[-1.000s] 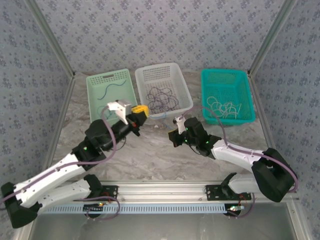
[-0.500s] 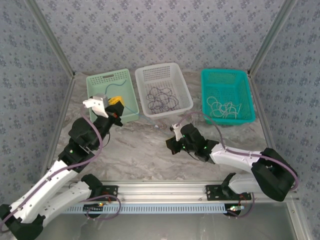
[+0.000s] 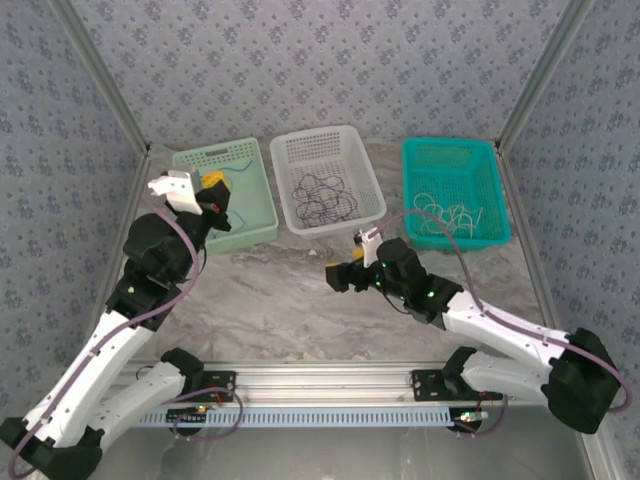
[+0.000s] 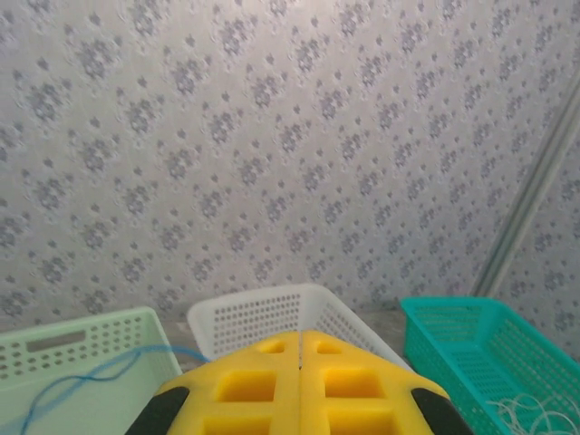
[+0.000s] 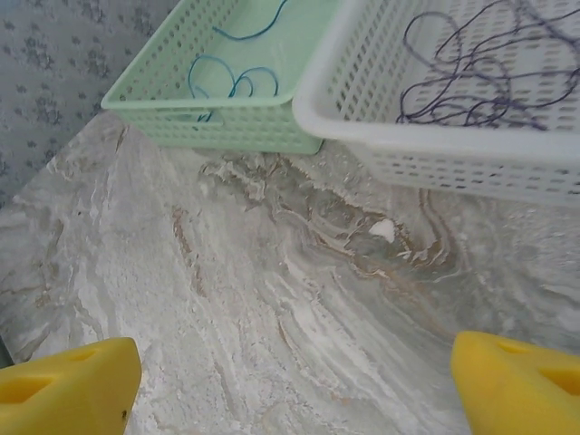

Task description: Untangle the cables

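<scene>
Since a second ago our left gripper has swung away from the front of the white basket and now hangs over the green basket, while our right gripper has spread its jaws. From above, the dark cables lie in a tangle in the white basket and the white cables lie in curls in the teal basket. We judge that each colour gets its own basket. The right gripper sits low over the bare table, near the front of the white basket but apart from the tangle. At the left wrist, the yellow pads are pressed together with no gap. The blue cable lies in the green basket below and to the left, and one part of it runs up to the edge of a pad. We cannot tell if it is pinched there. At the right wrist, the two pads stand far apart at the lower corners, with only table between them, so this gripper holds nothing. The dark cables lie ahead and to the right, inside their basket and well apart from it. We judge the wide jaws are ready to reach for the tangle.
</scene>
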